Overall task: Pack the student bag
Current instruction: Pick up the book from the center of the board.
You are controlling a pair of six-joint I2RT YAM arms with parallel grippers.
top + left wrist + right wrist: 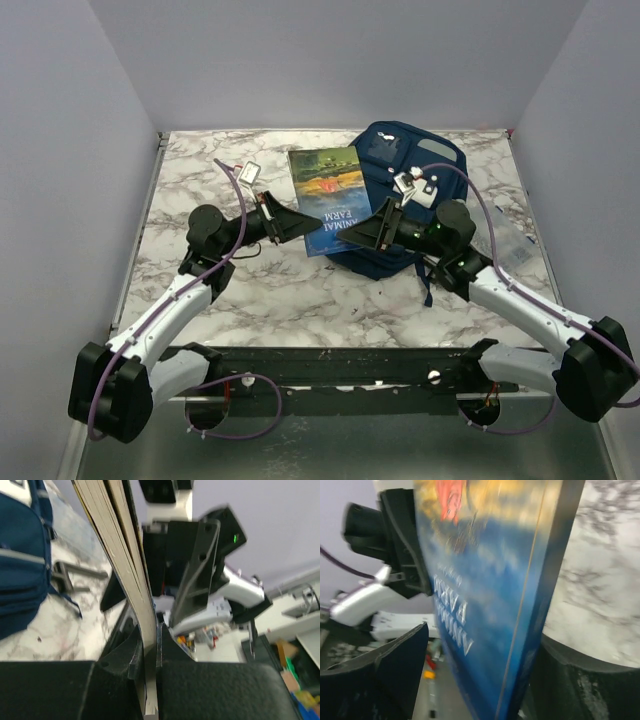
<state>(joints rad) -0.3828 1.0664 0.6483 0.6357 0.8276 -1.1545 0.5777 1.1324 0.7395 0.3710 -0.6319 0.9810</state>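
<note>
The student bag (385, 150), a navy backpack, lies flat at the back centre-right of the marble table; it also shows in the left wrist view (20, 555). A blue book titled Animal Farm (330, 195) is held tilted above the table beside the bag's left side. My left gripper (300, 225) is shut on the book's near left edge; its page edges (125, 560) run between the jaws (150, 650). My right gripper (362, 232) is open around the book's near right corner (485, 580), one finger (380, 675) apart from the cover. The right gripper's midpoint (482, 635) lies on the book.
A small white camera (250, 172) on a purple cable is mounted on my left gripper. A white item (415, 188) rests on the bag. A clear plastic piece (510, 240) lies at the right. Grey walls enclose the table on three sides.
</note>
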